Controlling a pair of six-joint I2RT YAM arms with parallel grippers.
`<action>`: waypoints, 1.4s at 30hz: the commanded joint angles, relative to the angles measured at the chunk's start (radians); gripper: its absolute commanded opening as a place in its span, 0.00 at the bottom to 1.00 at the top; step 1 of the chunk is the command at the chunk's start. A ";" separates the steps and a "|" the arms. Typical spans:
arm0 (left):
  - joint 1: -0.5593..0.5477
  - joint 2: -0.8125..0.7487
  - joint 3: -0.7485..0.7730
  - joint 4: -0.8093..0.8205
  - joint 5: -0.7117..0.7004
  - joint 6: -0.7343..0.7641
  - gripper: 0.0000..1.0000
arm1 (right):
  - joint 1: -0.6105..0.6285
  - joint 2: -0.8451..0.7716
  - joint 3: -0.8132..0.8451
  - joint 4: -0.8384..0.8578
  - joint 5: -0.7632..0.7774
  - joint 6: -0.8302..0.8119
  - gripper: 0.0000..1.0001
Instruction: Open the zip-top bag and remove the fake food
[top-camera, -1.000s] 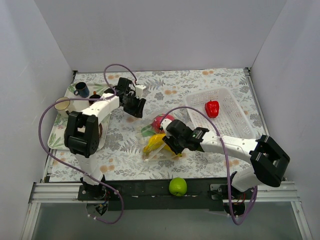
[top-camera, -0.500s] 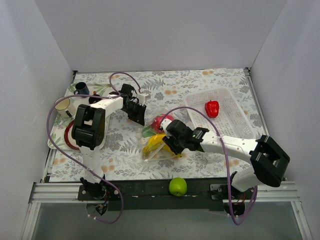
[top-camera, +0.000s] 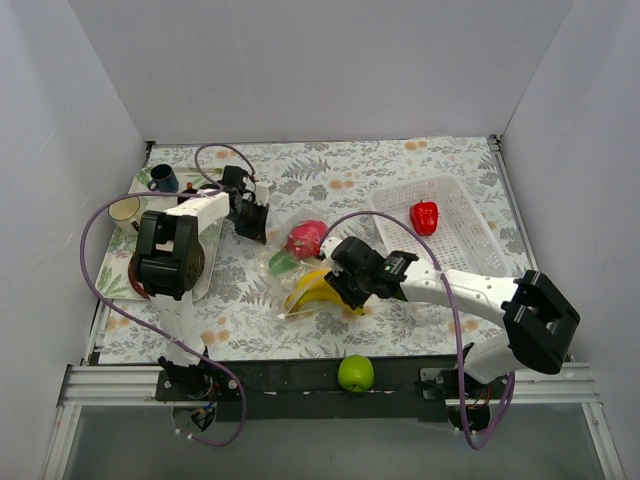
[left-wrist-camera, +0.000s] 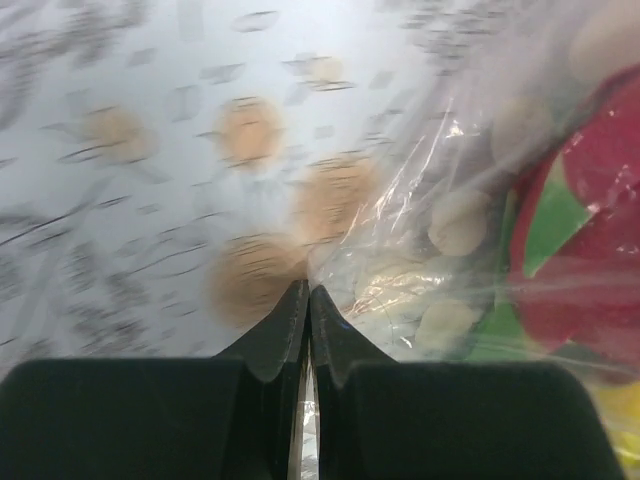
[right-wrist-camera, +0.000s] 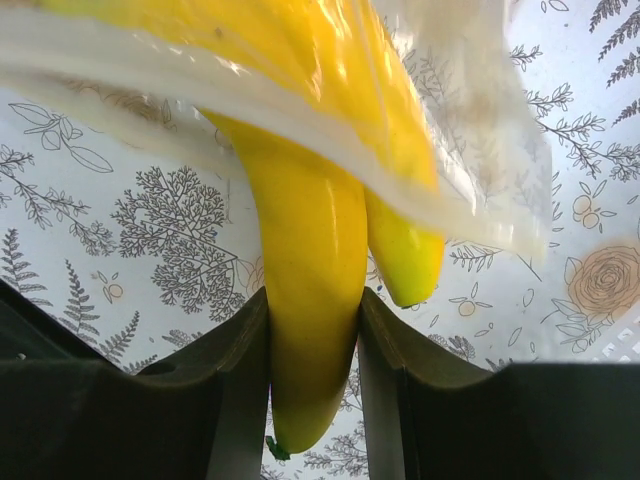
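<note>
The clear zip-top bag (top-camera: 290, 270) lies stretched across the mat's middle. My left gripper (top-camera: 251, 228) is shut on the bag's left edge; in the left wrist view a strip of film (left-wrist-camera: 306, 420) sits between the closed jaws of the gripper (left-wrist-camera: 308, 290). Inside the bag (left-wrist-camera: 450, 220) are the pink-red fruit (top-camera: 305, 238) (left-wrist-camera: 600, 250) and a small green piece (top-camera: 283, 262). My right gripper (top-camera: 335, 287) (right-wrist-camera: 313, 297) is shut on the yellow banana (top-camera: 318, 292) (right-wrist-camera: 305, 330), which sticks out of the bag's mouth (right-wrist-camera: 450, 180). The red pepper (top-camera: 425, 216) lies in the basket. The green apple (top-camera: 355, 373) rests on the front rail.
A white perforated basket (top-camera: 470, 240) stands at the right. A tray (top-camera: 112, 280) at the left carries a blue mug (top-camera: 163, 179) and a cream mug (top-camera: 125, 209). White walls close in three sides.
My left gripper closed on the bag's edge and drew it left, pulling the bag taut. The pink-red fruit shifted left with it. The right gripper kept its hold on the banana.
</note>
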 joint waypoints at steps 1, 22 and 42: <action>0.087 -0.052 0.011 0.028 -0.232 -0.024 0.00 | 0.002 -0.047 0.064 -0.066 -0.032 0.032 0.29; 0.084 -0.107 -0.089 0.038 -0.204 -0.028 0.00 | -0.323 -0.259 0.293 -0.215 0.309 0.063 0.01; 0.060 -0.143 -0.104 0.020 -0.183 -0.014 0.00 | -0.589 -0.236 0.224 -0.229 0.396 0.101 0.99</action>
